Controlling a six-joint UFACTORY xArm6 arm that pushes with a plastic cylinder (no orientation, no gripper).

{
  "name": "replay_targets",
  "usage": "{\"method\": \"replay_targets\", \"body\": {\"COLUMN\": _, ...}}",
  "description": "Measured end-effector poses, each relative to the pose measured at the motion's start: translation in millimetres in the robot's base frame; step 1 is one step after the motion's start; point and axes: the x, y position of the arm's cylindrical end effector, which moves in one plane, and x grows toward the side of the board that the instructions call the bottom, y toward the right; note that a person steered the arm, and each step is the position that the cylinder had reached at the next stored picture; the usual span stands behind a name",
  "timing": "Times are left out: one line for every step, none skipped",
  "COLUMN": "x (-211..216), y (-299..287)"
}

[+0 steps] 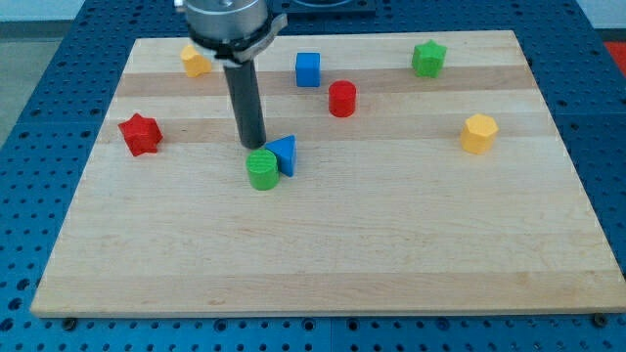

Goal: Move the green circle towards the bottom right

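The tool is a plain dark rod holding nothing; it stands upright, its tip [253, 145] just above the green circle [262, 169] toward the view's top. A blue triangle [285, 154] touches the circle's right side. The pale wooden desk [391, 244] lies on a blue perforated base [49, 117].

green circle [262, 169], upright, left of board centre

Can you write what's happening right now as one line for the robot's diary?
my tip: just above green circle, toward view's top | blue triangle: touching circle's right | circle: left of board centre
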Motion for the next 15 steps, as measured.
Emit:
{"method": "replay_targets", "body": {"x": 29.0, "y": 17.0}}
{"method": "replay_targets", "body": {"x": 64.5, "y": 72.4}}
{"method": "replay_targets", "body": {"x": 73.1, "y": 28.6}}
{"method": "replay_targets", "body": {"x": 104.0, "y": -2.2}}
{"method": "replay_targets", "body": {"x": 120.6, "y": 47.8}}
{"method": "replay_targets", "body": {"x": 120.3, "y": 65.9}}
{"method": "replay_targets", "body": {"x": 107.8, "y": 49.2}}
{"method": "replay_targets", "body": {"x": 77.3, "y": 52.0}}
{"method": "replay_targets", "body": {"x": 95.6, "y": 118.2}}
{"method": "replay_targets", "body": {"x": 123.1, "y": 167.5}}
{"method": "replay_targets", "body": {"x": 125.7, "y": 138.3}}
{"method": "replay_targets", "body": {"x": 150.3, "y": 124.4}}
{"method": "replay_targets", "body": {"x": 161.1, "y": 170.7}}
{"method": "replay_targets", "body": {"x": 157.5, "y": 185.1}}
{"method": "replay_targets", "body": {"x": 98.8, "y": 176.4}}
